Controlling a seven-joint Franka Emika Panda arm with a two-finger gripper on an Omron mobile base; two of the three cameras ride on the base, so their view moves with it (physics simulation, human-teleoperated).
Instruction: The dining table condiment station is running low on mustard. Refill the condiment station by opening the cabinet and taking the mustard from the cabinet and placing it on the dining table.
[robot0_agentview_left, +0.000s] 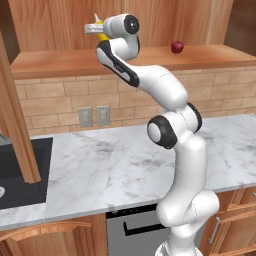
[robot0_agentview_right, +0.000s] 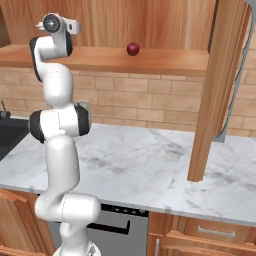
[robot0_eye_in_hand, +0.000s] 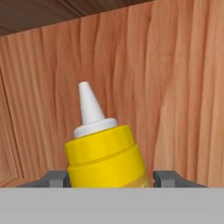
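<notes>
The cabinet (robot0_agentview_left: 60, 20) is open, its reddish-brown wooden interior spanning the top of both base views, with one door (robot0_agentview_right: 215, 90) swung out edge-on at the right of the right base view and the other door (robot0_agentview_left: 17, 120) edge-on at the left of the left base view. Below it a brick backsplash (robot0_agentview_left: 55, 97) carries two grey wall outlets (robot0_agentview_left: 94, 116), and under that runs a white grey-veined marble counter (robot0_agentview_left: 100, 170) with a black sink (robot0_agentview_left: 20, 170) at its left end. The white arm (robot0_agentview_left: 175, 150) rises from the floor in front of the counter and reaches up onto the cabinet shelf (robot0_agentview_right: 150, 60), where its hand sits at the left part of the shelf. In the hand view the mustard (robot0_eye_in_hand: 105, 155), a yellow bottle with a white pointed nozzle, stands upright between the two dark fingertips (robot0_eye_in_hand: 57, 178), which sit right against its sides; the gripper (robot0_eye_in_hand: 108, 179) is about half closed and appears clamped on the bottle, still inside the cabinet near the wooden back wall. A sliver of yellow shows beside the hand in the left base view. A small dark red round fruit (robot0_agentview_left: 177, 47) rests on the same shelf, well to the right of the hand
</notes>
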